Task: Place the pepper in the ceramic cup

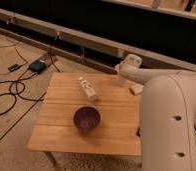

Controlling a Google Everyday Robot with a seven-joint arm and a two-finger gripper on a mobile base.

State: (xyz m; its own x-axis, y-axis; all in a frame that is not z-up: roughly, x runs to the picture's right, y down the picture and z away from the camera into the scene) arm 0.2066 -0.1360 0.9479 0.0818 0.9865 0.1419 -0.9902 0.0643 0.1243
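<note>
My gripper (122, 76) hangs from the white arm (166, 110) over the far right part of the wooden table (56, 135). A pale off-white upright shape right at the gripper looks like the ceramic cup (120, 81), standing near the table's far edge; I cannot tell whether the gripper touches it. The pepper is hidden from view. The arm's large white body covers the table's right side.
A dark purple bowl (87, 119) sits in the middle of the table. A white bottle (87, 88) lies on its side behind it. A beige squarish block (136, 89) lies right of the gripper. Cables and a dark box (37, 65) lie on the floor at left.
</note>
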